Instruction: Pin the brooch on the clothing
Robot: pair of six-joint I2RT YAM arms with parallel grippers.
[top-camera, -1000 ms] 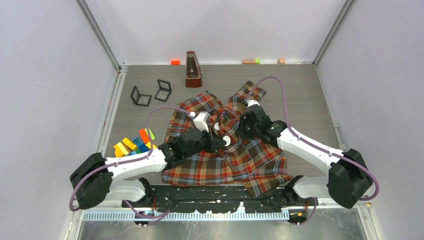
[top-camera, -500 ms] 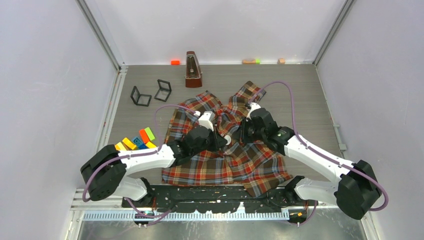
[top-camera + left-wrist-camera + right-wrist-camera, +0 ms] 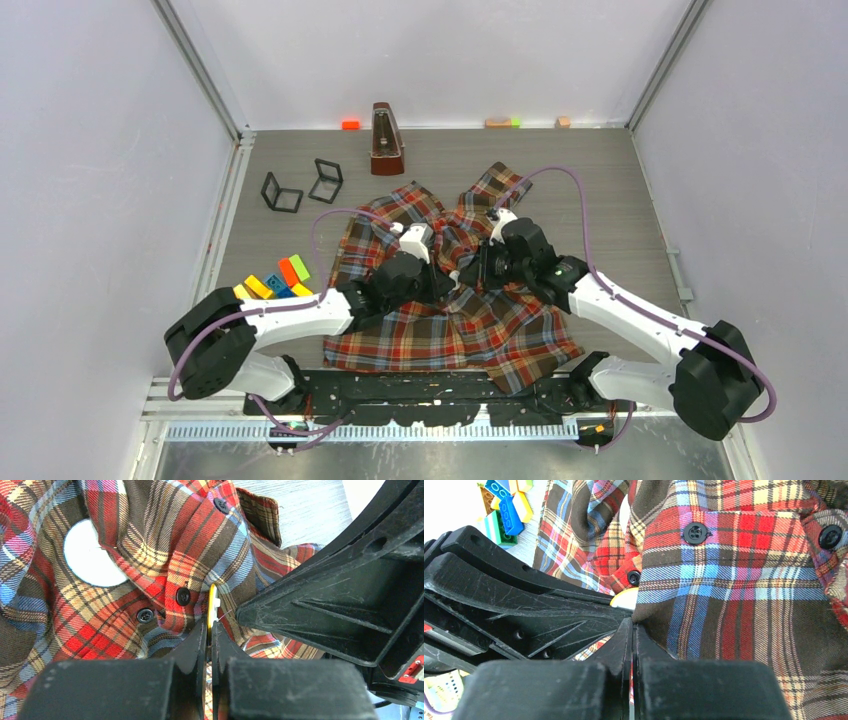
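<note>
Two grippers meet nose to nose over the middle of the plaid shirt (image 3: 500, 330), which lies spread and rumpled on the table (image 3: 620, 190).

Your left gripper (image 3: 209, 628) is clamped on the brooch (image 3: 213, 597). The brooch is a thin yellow-rimmed disc, seen edge-on, standing upright between the fingers. It sits against the button strip, just beside a black button (image 3: 183, 596). A fine wire, likely the pin, pokes out toward the nose of the right gripper. Holding the disc by its rim leaves the pin side free to reach cloth, which reads as the reason for this grip.

Your right gripper (image 3: 632, 626) has its jaws pressed together, with a folded edge of the shirt at their tips. Whether cloth is actually pinched between them cannot be read from the wrist view. Judgement: it is there to hold or tension the fabric, so the pin meets resistance rather than pushing a loose fold away.

Step in hand: presenting pin to fabric. As far as these views show, the brooch is not yet attached.

A white round disc (image 3: 92, 555) lies on the shirt further off; what it is cannot be told. Toy bricks (image 3: 270, 285) sit well apart, on your left.

Risk: the two noses are nearly touching, so you have little room to angle the pin without a knock.
</note>
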